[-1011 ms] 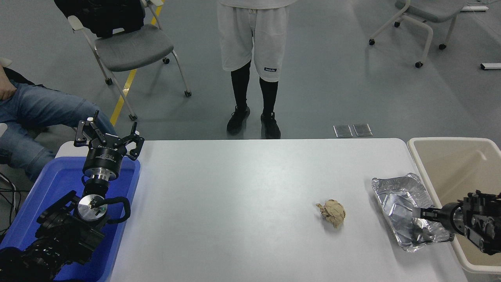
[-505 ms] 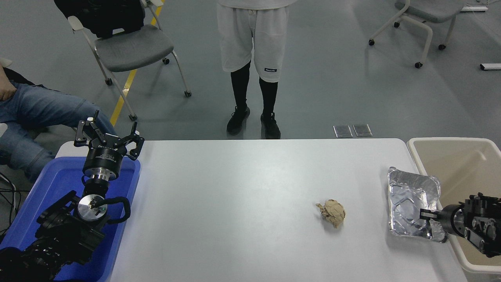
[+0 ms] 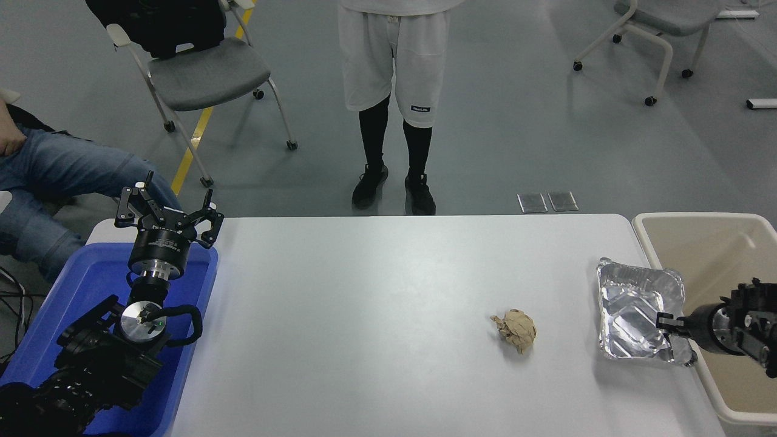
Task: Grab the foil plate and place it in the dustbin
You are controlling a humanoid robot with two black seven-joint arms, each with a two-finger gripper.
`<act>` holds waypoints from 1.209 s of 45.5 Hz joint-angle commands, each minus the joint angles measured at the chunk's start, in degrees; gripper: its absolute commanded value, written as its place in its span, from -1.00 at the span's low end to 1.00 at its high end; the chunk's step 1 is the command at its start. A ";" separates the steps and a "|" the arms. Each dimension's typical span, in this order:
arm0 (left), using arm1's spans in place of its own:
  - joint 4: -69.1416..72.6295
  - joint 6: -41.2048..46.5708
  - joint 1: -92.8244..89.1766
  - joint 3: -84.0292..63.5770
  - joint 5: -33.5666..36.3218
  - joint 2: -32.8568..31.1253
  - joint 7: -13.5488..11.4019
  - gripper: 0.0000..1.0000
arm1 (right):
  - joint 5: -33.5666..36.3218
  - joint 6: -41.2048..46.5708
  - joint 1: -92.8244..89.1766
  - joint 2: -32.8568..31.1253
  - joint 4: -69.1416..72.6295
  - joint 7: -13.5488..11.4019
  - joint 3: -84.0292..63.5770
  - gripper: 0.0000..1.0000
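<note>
Illumination is bright, even and overhead. The white table (image 3: 376, 303) shows a soft sheen near its centre. Shadows are short and soft: one beside the brown paper ball (image 3: 515, 331), one under the foil plate (image 3: 634, 315), which shows specular glare. Focus is sharp throughout.

Looks like a robotics lab or test room, not anyone's home

Bare grey floor (image 3: 516, 139) with a yellow tape line (image 3: 193, 142), rolling office chairs (image 3: 200, 73) parked around, loose cables (image 3: 12, 291) at the left edge, plus a plain white tabletop (image 3: 376, 315) with a black robot arm (image 3: 121, 340) parked at the near left and a person (image 3: 394, 91) standing at the far side.
</note>
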 commanded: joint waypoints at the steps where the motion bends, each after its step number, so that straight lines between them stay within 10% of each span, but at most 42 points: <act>1: 0.00 -0.02 0.00 0.00 0.00 0.00 0.08 0.98 | -0.73 9.71 9.52 -6.37 6.16 -0.08 -0.34 -1.00; 55: 0.00 0.07 0.00 0.00 0.08 0.00 0.08 0.98 | -14.35 21.49 64.63 -15.87 27.43 -0.16 -20.64 -1.00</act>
